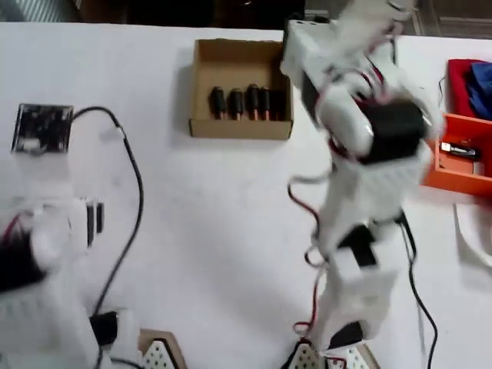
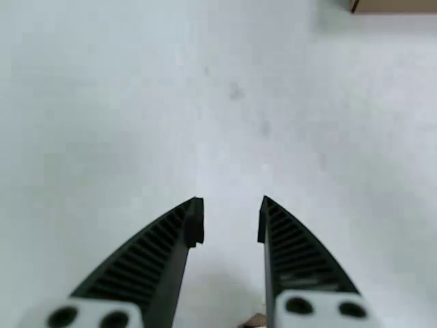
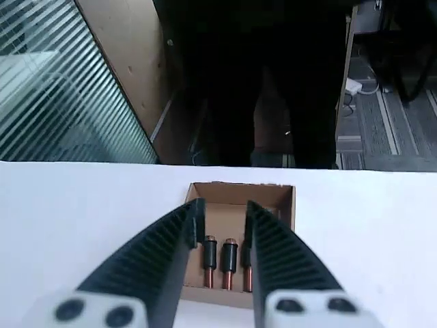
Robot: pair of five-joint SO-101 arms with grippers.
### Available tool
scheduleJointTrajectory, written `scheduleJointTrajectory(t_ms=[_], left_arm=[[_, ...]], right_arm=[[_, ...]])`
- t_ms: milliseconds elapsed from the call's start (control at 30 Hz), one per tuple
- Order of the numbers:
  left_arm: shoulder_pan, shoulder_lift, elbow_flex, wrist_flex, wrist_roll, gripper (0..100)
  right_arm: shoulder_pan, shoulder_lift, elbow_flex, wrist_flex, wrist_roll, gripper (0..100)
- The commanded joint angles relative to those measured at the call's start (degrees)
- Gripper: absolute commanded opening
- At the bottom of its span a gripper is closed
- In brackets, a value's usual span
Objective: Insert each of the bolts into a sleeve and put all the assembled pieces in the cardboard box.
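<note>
L hand (image 2: 229, 222) & R hand (image 3: 222, 222) released, empty; black-sleeved copper bolts (image 3: 229, 262) side-by-side in cardboard box (image 1: 231, 65).

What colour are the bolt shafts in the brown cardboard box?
Copper-coloured shafts under black cylindrical sleeves; best in the right wrist view.

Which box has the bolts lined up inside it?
The brown cardboard box, in front of the raised arm: a row of dark assembled pieces lies in it. The orange box holds no such row.
</note>
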State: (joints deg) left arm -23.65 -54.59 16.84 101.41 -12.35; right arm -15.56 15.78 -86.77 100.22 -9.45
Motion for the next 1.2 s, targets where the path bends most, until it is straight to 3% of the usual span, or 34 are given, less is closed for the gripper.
scheduleJointTrajectory(t_ms=[0,100,233,300,400,567,667,733,967,1067,1167], left_arm=[[-0.53,-14.24,-1.45,0.88,0.09,16],[0.44,-28.4,4.35,0.62,-1.41,16],[1.85,-45.89,20.18,0.62,-9.93,16],[2.02,-51.34,21.93,-0.7,-9.49,16],[3.43,-49.32,23.25,-2.2,-4.84,16],[4.31,-48.09,36.35,-15.21,-2.37,16],[4.31,-48.09,47.34,-21.1,-2.02,16],[4.66,-48.09,53.58,-20.75,-1.85,16],[4.66,-48.09,58.15,-17.41,8.09,16],[4.4,-48.09,58.33,-17.41,5.19,16],[4.04,-48.09,60.44,-20.84,-2.55,16]], right_arm=[[0.66,-17.01,14.24,1.45,0.09,8.4],[0.4,-32.04,37.01,1.36,0.09,8.4],[0.48,-49.36,70.51,0.75,0.09,8.7],[0.75,-55.16,85.27,-2.15,0.09,8.7],[0.92,-62.11,104.18,-11.56,0.09,8.7],[0.92,-69.85,130.11,-33.71,0.18,8.7],[0.84,-73.63,144.09,-43.65,0.18,8.7],[0.84,-76.44,152.09,-47.43,0.18,8.7],[0.84,-89.8,173.54,-48.92,3.6,8.7],[0.84,-97.1,181.54,-48.92,8.88,8.7],[0.84,-105.63,184.0,-46.55,9.49,8.7]])
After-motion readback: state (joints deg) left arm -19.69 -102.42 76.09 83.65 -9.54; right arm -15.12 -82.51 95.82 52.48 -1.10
